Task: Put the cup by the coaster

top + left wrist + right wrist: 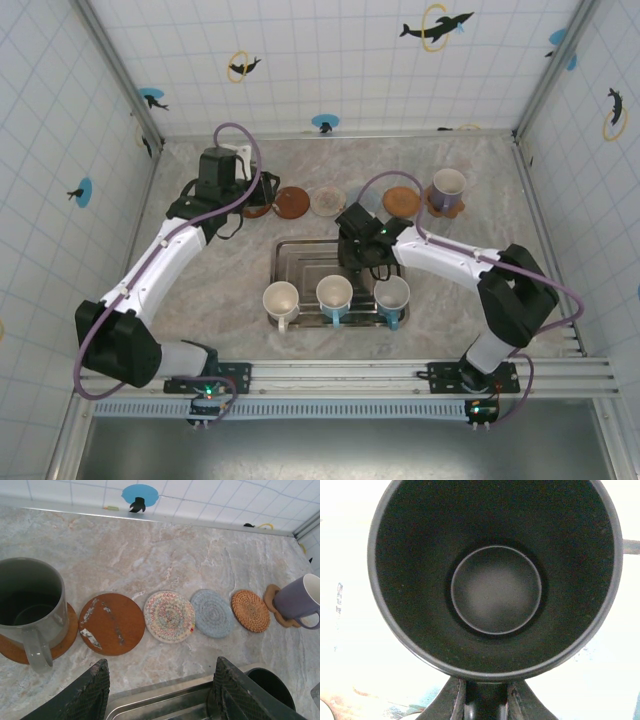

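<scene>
Two mugs already stand on coasters in the back row: a grey mug (pixel 30 605) on a cork-coloured coaster (pixel 67 630) at the left end, and a purple mug (pixel 296 599) on a wooden coaster (pixel 271 596) at the right. Your right gripper (pixel 484 704) pinches a black cup (pixel 495 590) by what looks like its handle, so the cup hangs upright with its base free to set down. In the top view it hangs over the back edge of the metal tray (pixel 283 246), just short of the coasters. Your left gripper (pixel 165 690) is spread with nothing between its fingers, near the grey mug, probably to keep clear. Four coasters lie bare between the mugs: scuffed brown (pixel 111 624), multicoloured woven (pixel 169 616), blue-grey (pixel 212 613) and rattan (pixel 250 611). From above, your right arm covers part of the blue-grey one. The right wrist camera looks straight into the cup, with washed-out white around it, so you cannot judge its height there. The left wrist view shows much of the cup's open mouth at the bottom right.
</scene>
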Robot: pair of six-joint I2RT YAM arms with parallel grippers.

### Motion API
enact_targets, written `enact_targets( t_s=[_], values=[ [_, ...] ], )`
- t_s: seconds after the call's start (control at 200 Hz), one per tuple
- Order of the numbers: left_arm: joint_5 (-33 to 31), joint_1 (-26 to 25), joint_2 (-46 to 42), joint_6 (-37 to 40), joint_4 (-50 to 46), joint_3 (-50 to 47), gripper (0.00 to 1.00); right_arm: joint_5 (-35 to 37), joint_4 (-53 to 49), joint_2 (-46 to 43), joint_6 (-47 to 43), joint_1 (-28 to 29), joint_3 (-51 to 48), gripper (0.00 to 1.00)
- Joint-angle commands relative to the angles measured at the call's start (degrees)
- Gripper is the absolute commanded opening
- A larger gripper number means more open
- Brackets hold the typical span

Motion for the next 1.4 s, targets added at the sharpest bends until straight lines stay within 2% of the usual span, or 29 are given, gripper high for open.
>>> enact_targets(
  t_s=[0.0,0.656,1.071,1.397],
  values=[
    [-0.42,-0.04,0.22,1.5,-0.55,1.31,0.56,2.55,2.26,-4.1,-1.02,-0.21,1.97,0.0],
    [-0.58,-0.12,0.32,1.48,-0.37,0.87,0.56,5.88,2.84,-7.58,-2.25,-2.12,1.93,0.0],
    [-0.77,-0.12,1.66,1.5,-0.29,1.04,0.56,5.33,3.7,-10.06,-3.59,-7.68,2.17,0.0],
    [-0.98,-0.12,3.11,1.75,0.04,1.64,0.56,5.29,1.61,-9.54,-8.28,-12.5,5.83,0.0]
  ],
)
